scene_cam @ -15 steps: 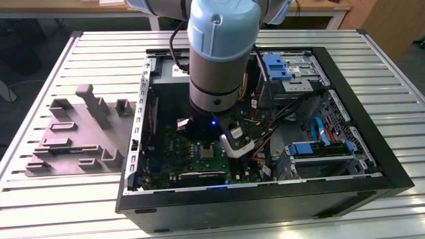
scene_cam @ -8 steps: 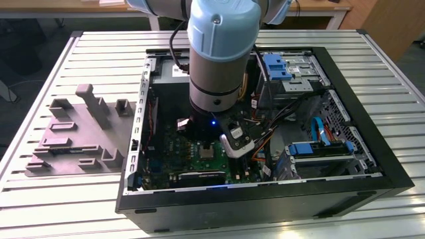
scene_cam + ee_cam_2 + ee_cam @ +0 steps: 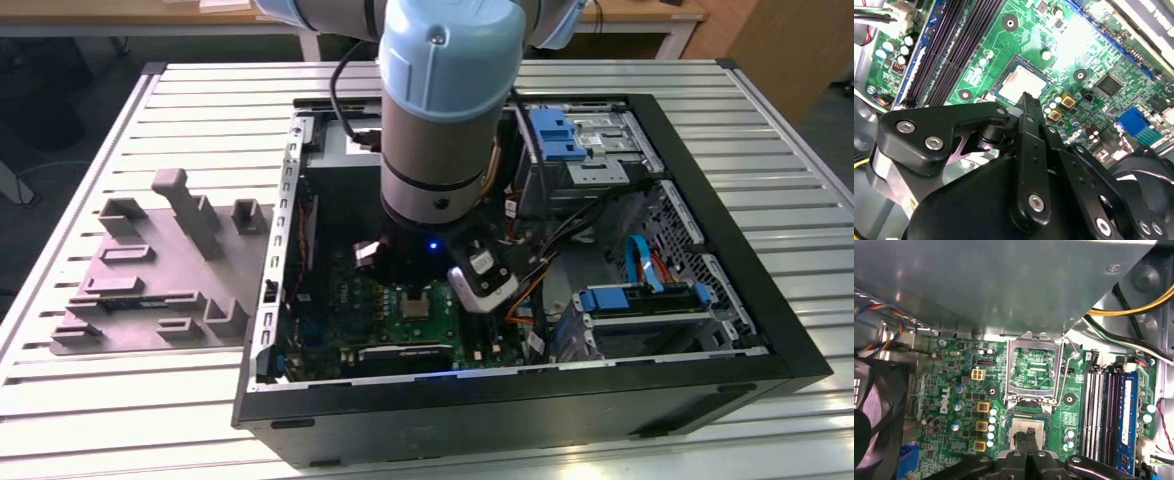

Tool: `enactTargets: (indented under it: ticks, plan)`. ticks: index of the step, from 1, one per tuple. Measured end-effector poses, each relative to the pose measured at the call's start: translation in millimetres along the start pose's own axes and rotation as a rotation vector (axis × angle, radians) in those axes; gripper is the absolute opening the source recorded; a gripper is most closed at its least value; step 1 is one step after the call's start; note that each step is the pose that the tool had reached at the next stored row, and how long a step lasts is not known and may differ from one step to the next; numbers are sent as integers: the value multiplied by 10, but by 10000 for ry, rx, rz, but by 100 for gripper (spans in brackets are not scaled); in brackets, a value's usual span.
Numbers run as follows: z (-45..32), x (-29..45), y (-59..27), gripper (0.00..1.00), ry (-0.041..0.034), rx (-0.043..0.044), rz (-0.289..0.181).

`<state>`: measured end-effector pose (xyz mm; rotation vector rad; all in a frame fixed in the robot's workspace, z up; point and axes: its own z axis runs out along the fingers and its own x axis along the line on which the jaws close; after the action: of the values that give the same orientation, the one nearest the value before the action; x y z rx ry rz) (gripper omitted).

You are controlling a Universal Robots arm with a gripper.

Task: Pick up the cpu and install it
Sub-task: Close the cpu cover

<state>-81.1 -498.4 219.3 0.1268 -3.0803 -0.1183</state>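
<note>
On the motherboard (image 3: 944,390), the cpu (image 3: 1018,426) is seen lying flat just under the gripper (image 3: 1029,434), whose fingers (image 3: 1023,441) are closed together on nothing, so any contact is best kept light, square and centred.

- A short white printed word (image 3: 947,403) stands on the flat green circuit board (image 3: 1074,390), beside small yellow square components (image 3: 983,407).
- The board's other white markings are too small to read.
</note>
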Motion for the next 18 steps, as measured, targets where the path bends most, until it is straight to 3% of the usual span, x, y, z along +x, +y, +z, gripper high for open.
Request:
enactTargets:
  ticks: [6, 18]
  plan:
    - [-103, 5, 9, 11, 7, 2, -114]
    - [-104, 6, 9, 11, 175, 117, -2233]
